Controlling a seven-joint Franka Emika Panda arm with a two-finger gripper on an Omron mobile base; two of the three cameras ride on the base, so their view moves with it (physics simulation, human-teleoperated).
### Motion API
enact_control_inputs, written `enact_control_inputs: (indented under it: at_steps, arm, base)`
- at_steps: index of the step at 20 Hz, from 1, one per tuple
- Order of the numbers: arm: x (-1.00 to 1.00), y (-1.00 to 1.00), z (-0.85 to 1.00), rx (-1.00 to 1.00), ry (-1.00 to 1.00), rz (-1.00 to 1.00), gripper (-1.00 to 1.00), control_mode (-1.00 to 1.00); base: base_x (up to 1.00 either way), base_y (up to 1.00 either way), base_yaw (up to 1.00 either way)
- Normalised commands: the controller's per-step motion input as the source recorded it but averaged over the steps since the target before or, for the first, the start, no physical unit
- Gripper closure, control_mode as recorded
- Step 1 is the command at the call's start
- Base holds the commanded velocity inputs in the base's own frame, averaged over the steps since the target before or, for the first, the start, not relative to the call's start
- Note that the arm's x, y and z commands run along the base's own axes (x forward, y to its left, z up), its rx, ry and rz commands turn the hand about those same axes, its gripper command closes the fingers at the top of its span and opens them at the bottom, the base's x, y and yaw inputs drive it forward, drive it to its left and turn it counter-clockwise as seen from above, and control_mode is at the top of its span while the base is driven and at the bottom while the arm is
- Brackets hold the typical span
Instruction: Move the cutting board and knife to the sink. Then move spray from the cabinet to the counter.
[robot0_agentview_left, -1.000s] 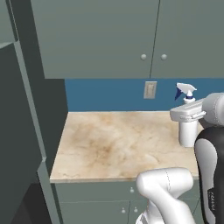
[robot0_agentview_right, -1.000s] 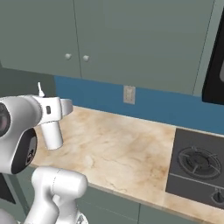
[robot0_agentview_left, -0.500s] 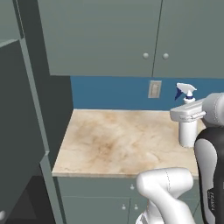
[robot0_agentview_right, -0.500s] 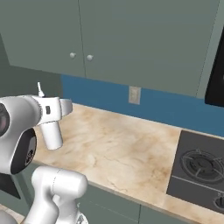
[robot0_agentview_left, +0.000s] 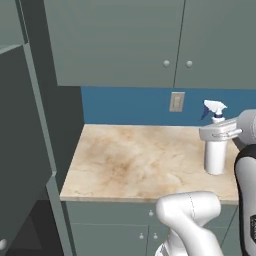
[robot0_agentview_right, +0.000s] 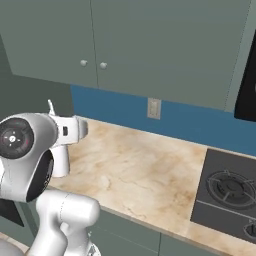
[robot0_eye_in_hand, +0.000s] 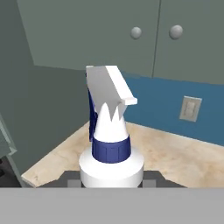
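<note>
Our hand (robot0_agentview_left: 216, 134) clamped on the spray (robot0_agentview_left: 215, 150) below its trigger head, bottle upright between our fingers, over the counter (robot0_agentview_left: 135, 160) near its right.

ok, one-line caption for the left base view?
Gripper holds the spray upright over the counter, below the wall cabinets.

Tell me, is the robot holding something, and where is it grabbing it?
Yes, the spray. The pincer is clamped on its body just below the white trigger head, over the counter.

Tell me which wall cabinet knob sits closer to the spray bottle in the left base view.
The right-hand knob; the left knob sits farther from the spray bottle.
</note>
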Motion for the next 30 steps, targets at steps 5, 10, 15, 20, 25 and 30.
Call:
enact_control_inputs:
  at_steps: [5,10,15,20,25,30]
  arm:
    - [0.00,0.01,-0.66,0.01,-0.18,-0.01,1.00,-1.00]
    - [0.00,0.00,-0.82,0.05,-0.20,0.00,1.00,-1.00]
    - [0.24,0.00,-0.69,0.02,-0.20,0.00,1.00,-1.00]
    - [0.46,0.00,-0.63,0.02,-0.15,0.00,1.00,-1.00]
    - [0.54,0.00,-0.75,0.09,-0.09,0.00,1.00,-1.00]
    - [0.45,0.00,-0.66,0.11,-0.04,0.00,1.00,-1.00]
  base:
    - [0.00,0.00,0.00]
    - [0.00,0.00,0.00]
    - [0.00,0.00,0.00]
    - [0.00,0.00,0.00]
    - [0.00,0.00,0.00]
    - [0.00,0.00,0.00]
